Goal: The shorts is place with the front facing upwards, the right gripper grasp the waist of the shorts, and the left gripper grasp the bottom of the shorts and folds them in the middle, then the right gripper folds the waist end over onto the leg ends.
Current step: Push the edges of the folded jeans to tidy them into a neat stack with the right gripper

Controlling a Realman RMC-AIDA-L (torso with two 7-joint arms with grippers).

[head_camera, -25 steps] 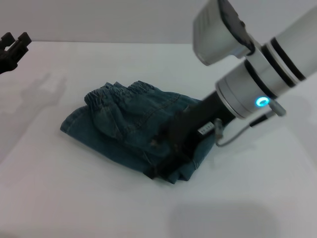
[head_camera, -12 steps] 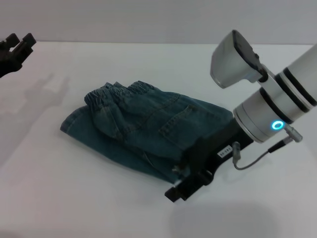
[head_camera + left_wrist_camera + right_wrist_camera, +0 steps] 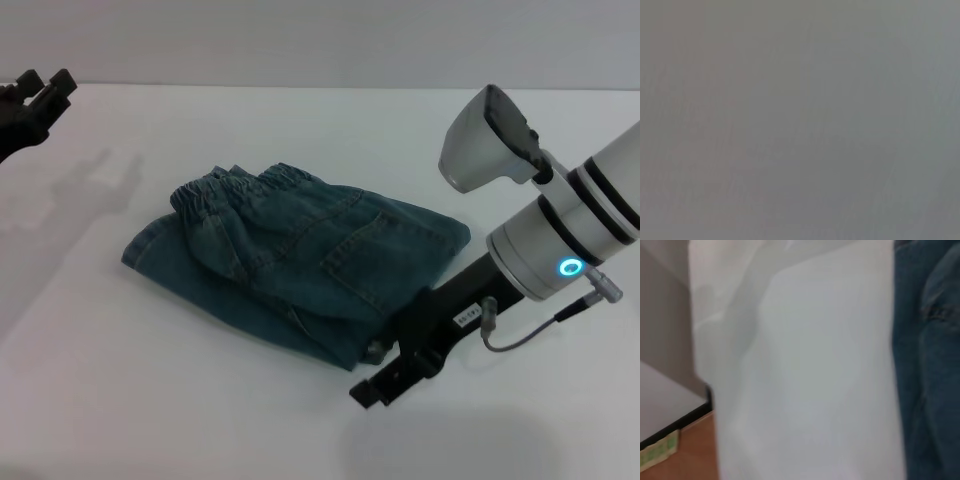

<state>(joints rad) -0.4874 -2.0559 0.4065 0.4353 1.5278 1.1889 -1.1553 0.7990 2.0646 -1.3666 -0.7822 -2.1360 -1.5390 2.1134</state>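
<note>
While my right gripper (image 3: 385, 375) hangs just off the near right corner of the shorts (image 3: 300, 260), it holds nothing; its black jaws stand apart. Its black body with a small white label leads back to a silver-grey cylinder with a glowing ring. My left gripper (image 3: 35, 95) is parked well away at the far left edge of the table (image 3: 180, 400), and its jaws stand partly apart.

Between them, the shorts lie in the middle of the table as a folded bundle. At the far left end the waist of the shorts (image 3: 235, 185) rests on top, a puckered, ruffled elastic band. A stitched pocket (image 3: 365, 250) faces up on the upper layer. Lower layers peek out along the near left edge.

By my judgement both folds look done. Risk now lies at the near right corner: if my right gripper swings sideways it could catch the stiff denim edge and drag the layers open. Smooth white tabletop offers little grip, so a snag may slide the whole bundle.
</note>
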